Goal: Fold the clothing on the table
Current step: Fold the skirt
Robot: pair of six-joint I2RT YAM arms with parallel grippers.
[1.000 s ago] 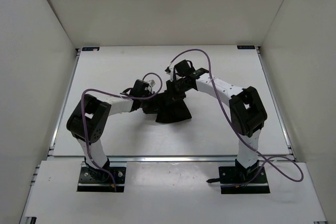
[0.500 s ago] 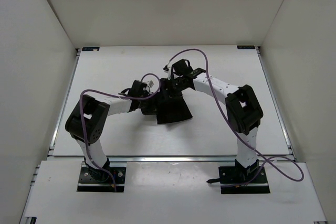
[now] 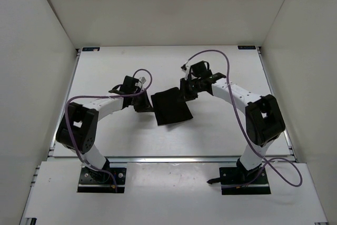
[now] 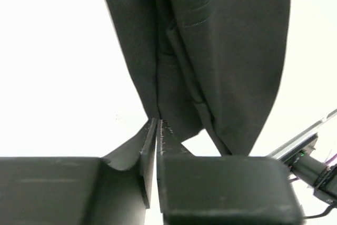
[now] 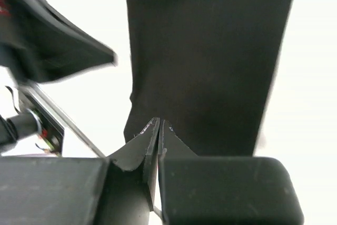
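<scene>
The clothing point(image 3: 171, 107) is a black folded piece lying flat near the middle of the white table point(image 3: 105, 72). My left gripper point(image 3: 145, 104) sits just off its left edge, jaws nearly together with only a thin slit. In the left wrist view the left gripper point(image 4: 158, 122) points at the clothing point(image 4: 221, 51), with no cloth showing in the slit. My right gripper point(image 3: 185, 90) is at the garment's upper right corner. In the right wrist view the right gripper point(image 5: 159, 122) is shut and empty, its tips over the edge of the clothing point(image 5: 210, 51).
White walls point(image 3: 47, 51) enclose the table on three sides. Purple cables point(image 3: 210, 54) loop above both arms. A metal rail point(image 3: 174, 157) runs along the near edge, with the arm bases point(image 3: 100, 175) below it.
Both arms have drawn apart, the left one leftward and the right one rightward, off the clothing. The garment now lies flat and uncovered between them.
</scene>
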